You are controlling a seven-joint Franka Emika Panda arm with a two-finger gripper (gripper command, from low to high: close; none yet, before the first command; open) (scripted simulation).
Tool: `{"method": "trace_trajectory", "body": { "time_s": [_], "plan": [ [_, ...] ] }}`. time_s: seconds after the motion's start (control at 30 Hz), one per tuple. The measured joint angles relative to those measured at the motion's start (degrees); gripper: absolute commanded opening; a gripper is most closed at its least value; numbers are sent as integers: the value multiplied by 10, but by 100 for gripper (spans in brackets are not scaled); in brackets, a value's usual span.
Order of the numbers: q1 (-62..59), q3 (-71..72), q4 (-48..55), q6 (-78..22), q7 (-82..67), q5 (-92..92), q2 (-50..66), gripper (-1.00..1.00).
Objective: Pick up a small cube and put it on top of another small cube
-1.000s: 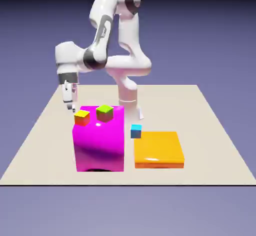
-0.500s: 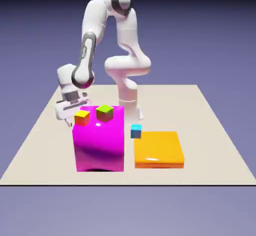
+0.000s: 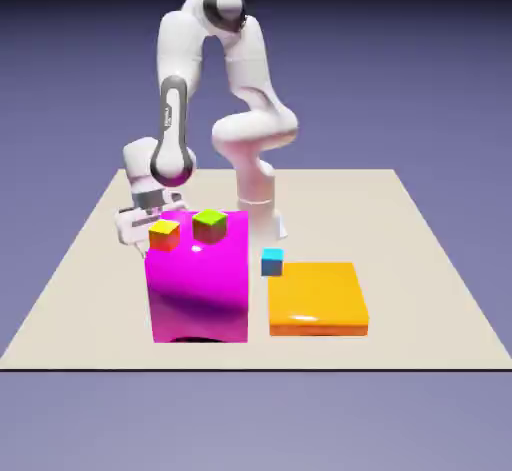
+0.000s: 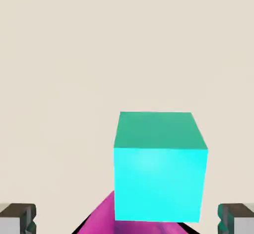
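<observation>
A beige counter (image 3: pixel 420 259) lies before a blue-violet backdrop. At its left the gripper (image 3: pixel 128 227), jaws wide and empty, hangs behind the magenta block (image 3: pixel 198 284) (orange and green cubes on top). In the hand view the turquoise cube (image 4: pixel 158 171) sits between the fingertips (image 4: pixel 17 218), unheld. The sky-blue cube (image 3: pixel 272 261) touches the orange slab (image 3: pixel 316 299).

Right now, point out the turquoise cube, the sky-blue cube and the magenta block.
turquoise cube (image 4: pixel 158 178): hand view, its bright front face.
sky-blue cube (image 3: pixel 272 256): exterior view, its top face.
magenta block (image 3: pixel 198 284): exterior view, its front face.

Four small cubes: turquoise cube (image 4: pixel 158 171), sky-blue cube (image 3: pixel 272 261), orange cube (image 3: pixel 164 234), green cube (image 3: pixel 209 224); one magenta block (image 3: pixel 198 284); one orange slab (image 3: pixel 316 297).
</observation>
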Motion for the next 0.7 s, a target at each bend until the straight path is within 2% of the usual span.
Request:
{"method": "trace_trajectory", "body": {
  "time_s": [0.47, 0.5, 0.57, 0.7],
  "plan": [
    [274, -290, 9, 95, 46, -83, -78, 0],
    [293, -310, 10, 101, 49, -88, -84, -100],
    [293, -310, 10, 102, 49, -88, -84, -100],
    [215, -227, 7, 75, 36, -65, -61, -100]
  ]
}}
